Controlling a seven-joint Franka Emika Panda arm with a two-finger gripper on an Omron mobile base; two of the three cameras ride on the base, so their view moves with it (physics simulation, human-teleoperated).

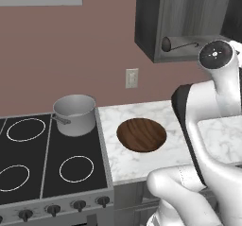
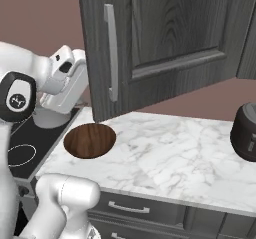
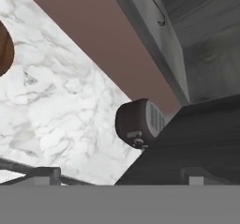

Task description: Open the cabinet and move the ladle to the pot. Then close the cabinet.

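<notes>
The dark grey cabinet (image 1: pixel 156 17) hangs at the upper right with its door (image 2: pixel 170 38) swung wide open, the silver bar handle (image 2: pixel 111 53) facing out. Inside on the shelf lies the ladle (image 1: pixel 166 44), brown bowl to the left, thin handle running right; its hooked end (image 3: pixel 158 12) appears in the hand view. The silver pot (image 1: pixel 74 114) stands on the stove's back right burner. My gripper (image 3: pixel 121 175) is open and holds nothing, in front of the cabinet and over the counter, beside the open door's edge (image 3: pixel 197 138).
A round wooden disc (image 1: pixel 141 134) lies on the marble counter (image 2: pixel 170 148) next to the stove (image 1: pixel 47 159). A dark cylindrical appliance (image 2: pixel 246 132) stands at the counter's right. Grey drawers (image 2: pixel 130 208) run under the counter. My own arm blocks the right of the left base view.
</notes>
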